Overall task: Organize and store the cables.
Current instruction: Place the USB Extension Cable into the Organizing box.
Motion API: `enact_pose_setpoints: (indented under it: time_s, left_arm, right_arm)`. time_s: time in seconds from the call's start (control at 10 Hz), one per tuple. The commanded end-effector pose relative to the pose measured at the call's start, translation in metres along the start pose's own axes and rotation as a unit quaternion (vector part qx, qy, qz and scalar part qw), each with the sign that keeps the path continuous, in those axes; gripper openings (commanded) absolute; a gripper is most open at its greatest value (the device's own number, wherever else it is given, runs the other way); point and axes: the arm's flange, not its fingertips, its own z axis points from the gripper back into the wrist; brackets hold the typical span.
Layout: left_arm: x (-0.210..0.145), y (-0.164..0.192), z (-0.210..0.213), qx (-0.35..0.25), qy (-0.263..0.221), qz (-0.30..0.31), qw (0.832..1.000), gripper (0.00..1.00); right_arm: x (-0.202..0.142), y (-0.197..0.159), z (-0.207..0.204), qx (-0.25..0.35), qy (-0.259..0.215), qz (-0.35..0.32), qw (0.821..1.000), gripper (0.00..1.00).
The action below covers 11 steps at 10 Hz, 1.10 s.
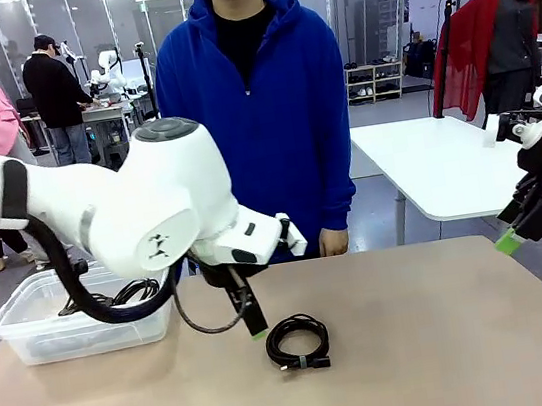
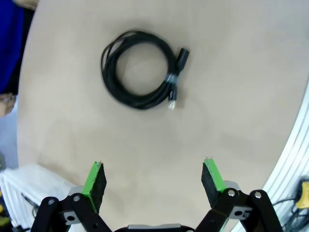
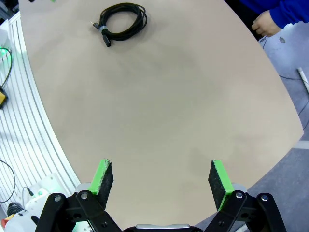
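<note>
- The left white robot arm reaches in from the left side of the light brown wooden table and bends downward near the table's middle, wrist pitched toward the surface.
- The left gripper hangs above the table, just beside the coiled black cable on its left-hand side. In the left wrist view its green-padded fingers stand wide apart with bare table between them; they hold nothing and touch nothing.
- The coiled black cable lies flat on the table near its middle, toward the far edge, as one round loop with a chunky black plug end at its rim. In the left wrist view the loop sits ahead of the fingertips, clear of both pads.
- The right gripper is raised off the right edge of the table, tilted down and inward. In the right wrist view its fingers are spread wide and empty above bare table, with the cable well apart near the opposite edge.
- A clear plastic storage bin stands at the table's far left corner; black cords lie inside it.
- A person in a blue hooded top stands at the far edge, one hand hanging near that edge.
</note>
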Motion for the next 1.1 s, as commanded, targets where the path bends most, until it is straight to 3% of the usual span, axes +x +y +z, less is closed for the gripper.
enact_pose_setpoints:
  time_s: [0.0, 0.2, 0.6, 1.0]
  left_arm:
    - [0.016, 0.006, -0.015, -0.008, -0.017, -0.045, 0.999, 1.00]
    - [0.040, 0.003, -0.034, -0.023, -0.011, -0.079, 0.997, 1.00]
    - [0.055, -0.004, -0.043, -0.019, 0.035, -0.121, 0.992, 1.00]
    - [0.058, 0.000, -0.069, -0.050, 0.022, -0.148, 0.987, 1.00]
  right_arm:
    - [0.001, 0.000, 0.001, 0.003, 0.002, -0.001, 1.000, 1.00]
    - [0.001, 0.000, 0.001, 0.003, 0.002, -0.001, 1.000, 1.00]
    - [0.001, 0.000, 0.001, 0.003, 0.002, -0.001, 1.000, 1.00]
    - [0.001, 0.000, 0.001, 0.003, 0.002, -0.001, 1.000, 1.00]
